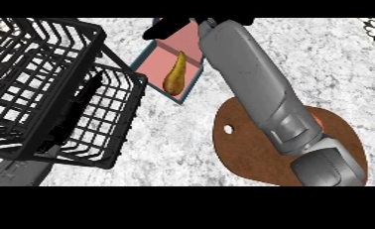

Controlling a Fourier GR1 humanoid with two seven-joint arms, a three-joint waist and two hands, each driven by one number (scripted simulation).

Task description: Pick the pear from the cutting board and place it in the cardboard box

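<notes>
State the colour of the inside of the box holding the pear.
The box is salmon pink inside, under the pear; head view.

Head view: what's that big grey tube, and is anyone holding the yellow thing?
That grey tube is a robot's right forearm, with its black right hand at the end. The picture is taken from the robot's head, looking down at a kitchen counter. On it sit a brown cutting board, a black wire basket and a box. The yellow thing is a pear. Nobody holds it: it lies inside the box, and the hand at the box's far end is open. The dark shape behind the basket's wires is probably the left hand.
</notes>
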